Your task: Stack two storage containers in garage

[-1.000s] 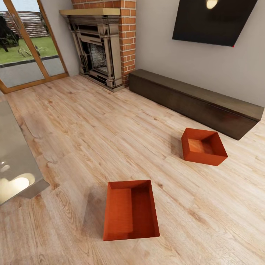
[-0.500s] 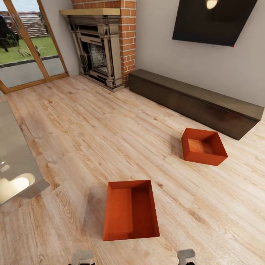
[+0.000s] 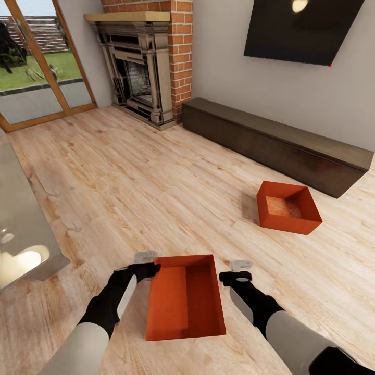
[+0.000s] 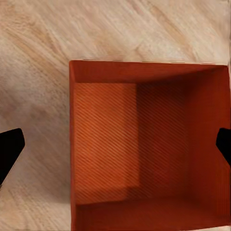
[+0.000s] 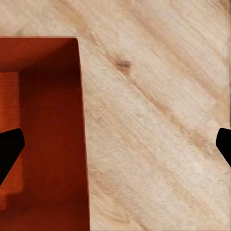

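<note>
Two orange-red storage containers stand on the light wood floor of the living room. The near container lies just ahead of me, and the far container sits to the right by the long cabinet. My left gripper hovers at the near container's far left corner, and my right gripper hangs just off its far right corner. In the left wrist view the gripper is open above the near container. In the right wrist view the gripper is open astride the near container's wall. Neither holds anything.
A long low dark cabinet runs along the wall under a black TV. A brick fireplace stands in the corner beside glass doors. A glass table juts in from the left. Open plank floor lies between.
Both arms have come up from the bottom edge of the head view and now flank the near container's far corners. The containers have not moved.
</note>
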